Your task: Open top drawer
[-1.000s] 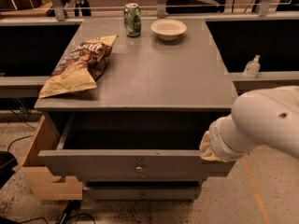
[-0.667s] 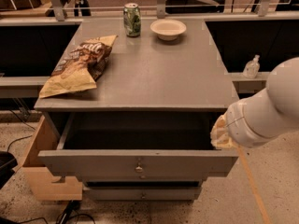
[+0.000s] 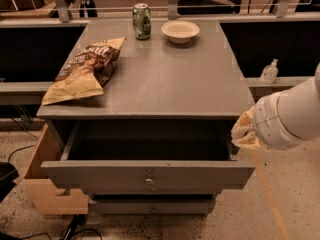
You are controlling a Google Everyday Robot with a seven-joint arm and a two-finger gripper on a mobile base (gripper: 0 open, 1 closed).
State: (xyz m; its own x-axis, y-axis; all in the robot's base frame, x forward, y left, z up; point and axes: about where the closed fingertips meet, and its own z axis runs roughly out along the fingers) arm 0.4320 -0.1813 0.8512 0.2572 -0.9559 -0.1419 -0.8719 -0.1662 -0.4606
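The top drawer (image 3: pixel 148 174) is pulled out from the grey cabinet, its dark grey inside showing. Its flat front panel has a small round metal knob (image 3: pixel 148 180) at centre. My gripper (image 3: pixel 243 132) is at the drawer's right side, just above the right end of the front panel and level with the cabinet's top edge. The white arm reaches in from the right edge of the view. Only the pale wrist end shows.
On the cabinet top (image 3: pixel 165 74) lie a chip bag (image 3: pixel 85 71), a green can (image 3: pixel 142 21) and a white bowl (image 3: pixel 180 31). A narrower drawer front (image 3: pixel 152 206) sits below. A plywood box (image 3: pixel 47 179) stands at the left. A small bottle (image 3: pixel 269 72) stands on the right ledge.
My arm has moved up and slightly to the right, away from the drawer's right end. The drawer stays open as before.
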